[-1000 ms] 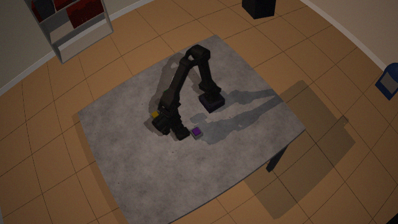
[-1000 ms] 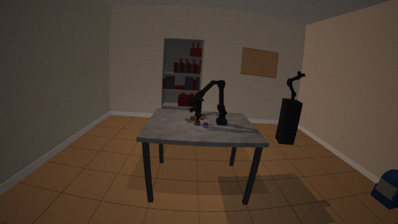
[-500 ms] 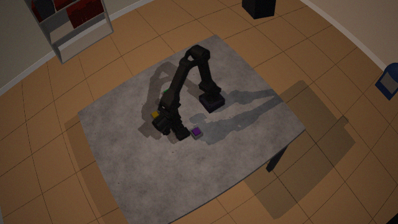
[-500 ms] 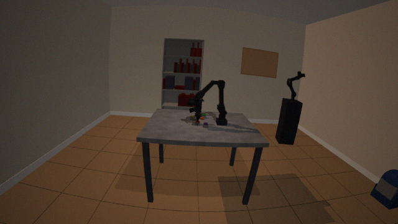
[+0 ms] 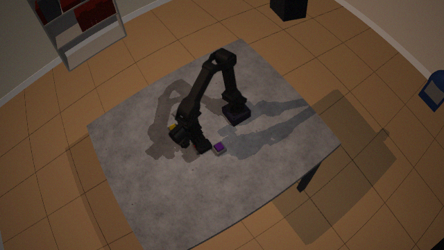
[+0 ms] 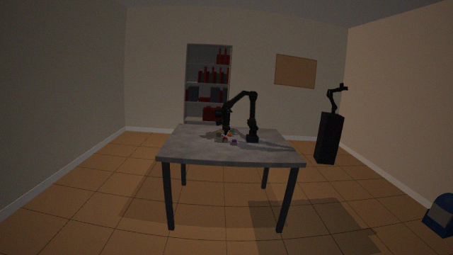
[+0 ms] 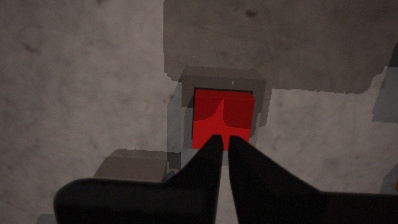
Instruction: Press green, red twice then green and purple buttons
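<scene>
Red button [image 7: 223,119] sits in its grey housing on the table [image 5: 194,194], beside the purple button [image 5: 218,147]. The gripper [image 7: 224,142] is nearly closed and empty (fingers together make one blunt tip), poised over the cap to press.

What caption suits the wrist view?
Shut end effector poised directly over the red button on the grey table.
</scene>
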Robot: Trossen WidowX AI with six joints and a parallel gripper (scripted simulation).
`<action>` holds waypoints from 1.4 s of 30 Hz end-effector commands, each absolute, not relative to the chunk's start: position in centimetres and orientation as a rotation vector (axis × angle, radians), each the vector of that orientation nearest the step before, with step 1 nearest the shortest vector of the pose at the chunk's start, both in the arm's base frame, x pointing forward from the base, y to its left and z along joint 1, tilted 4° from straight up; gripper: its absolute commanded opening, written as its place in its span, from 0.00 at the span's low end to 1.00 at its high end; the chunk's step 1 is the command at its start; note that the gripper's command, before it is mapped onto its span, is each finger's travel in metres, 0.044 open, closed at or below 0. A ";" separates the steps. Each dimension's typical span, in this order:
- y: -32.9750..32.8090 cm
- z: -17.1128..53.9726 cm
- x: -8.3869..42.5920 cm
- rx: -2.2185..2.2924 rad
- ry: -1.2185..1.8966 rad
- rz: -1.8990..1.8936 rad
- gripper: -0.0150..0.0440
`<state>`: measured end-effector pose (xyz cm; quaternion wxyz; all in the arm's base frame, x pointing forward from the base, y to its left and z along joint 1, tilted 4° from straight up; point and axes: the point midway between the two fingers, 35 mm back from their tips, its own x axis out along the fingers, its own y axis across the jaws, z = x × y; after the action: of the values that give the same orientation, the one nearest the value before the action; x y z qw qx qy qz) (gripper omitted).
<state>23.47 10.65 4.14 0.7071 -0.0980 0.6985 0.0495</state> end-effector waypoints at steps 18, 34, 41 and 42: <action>10.6 2.4 23.7 -0.217 1.545 0.108 0.29; 10.5 1.5 23.6 -0.217 1.545 0.108 0.29; 10.5 1.5 23.6 -0.217 1.545 0.108 0.29; 10.5 1.5 23.6 -0.217 1.545 0.108 0.29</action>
<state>23.85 10.69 1.76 0.7127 -0.0937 0.6934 0.0495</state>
